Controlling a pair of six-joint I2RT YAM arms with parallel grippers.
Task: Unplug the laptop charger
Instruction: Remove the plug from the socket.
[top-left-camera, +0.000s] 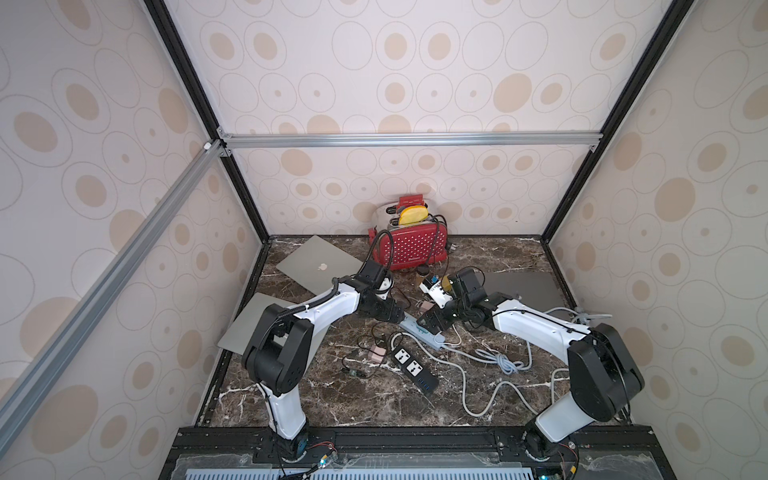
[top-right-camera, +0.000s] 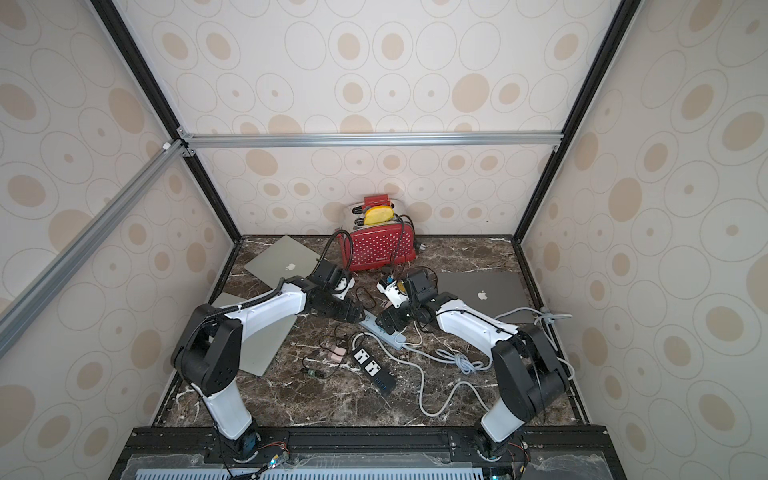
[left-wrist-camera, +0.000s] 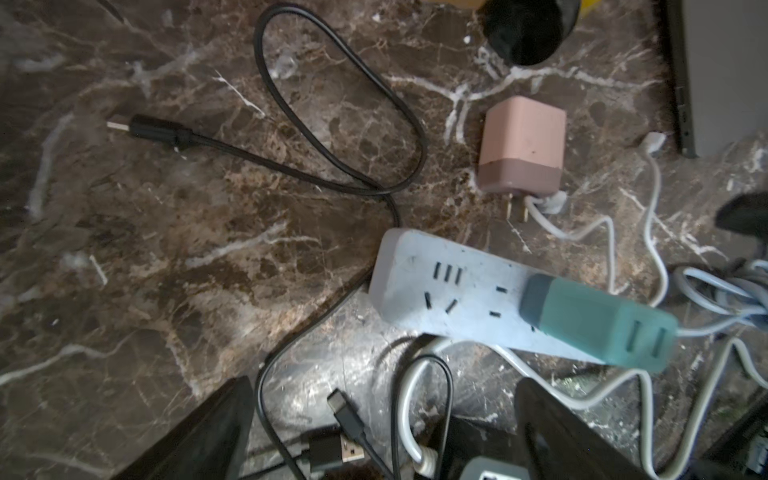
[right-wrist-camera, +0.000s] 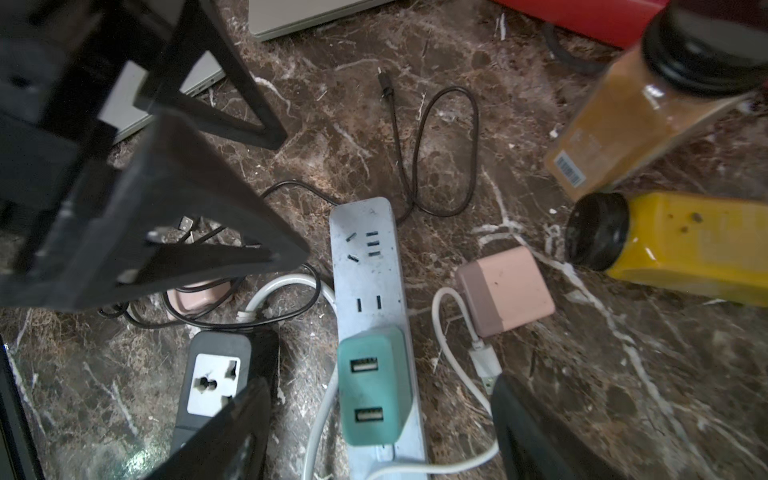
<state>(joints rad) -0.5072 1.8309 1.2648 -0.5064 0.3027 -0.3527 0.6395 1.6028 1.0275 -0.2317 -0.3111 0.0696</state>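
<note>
Left wrist: pink charger (left-wrist-camera: 521, 145) lies unplugged beside power strip (left-wrist-camera: 436, 291).

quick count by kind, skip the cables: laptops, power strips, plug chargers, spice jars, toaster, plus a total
laptops: 3
power strips: 2
plug chargers: 3
spice jars: 2
toaster: 1
total: 11

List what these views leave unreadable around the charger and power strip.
Power strip: sockets partly hidden under the right arm, both top views.
Pink charger: mostly behind that arm, both top views.
Toaster lettering: too small, top views.
</note>
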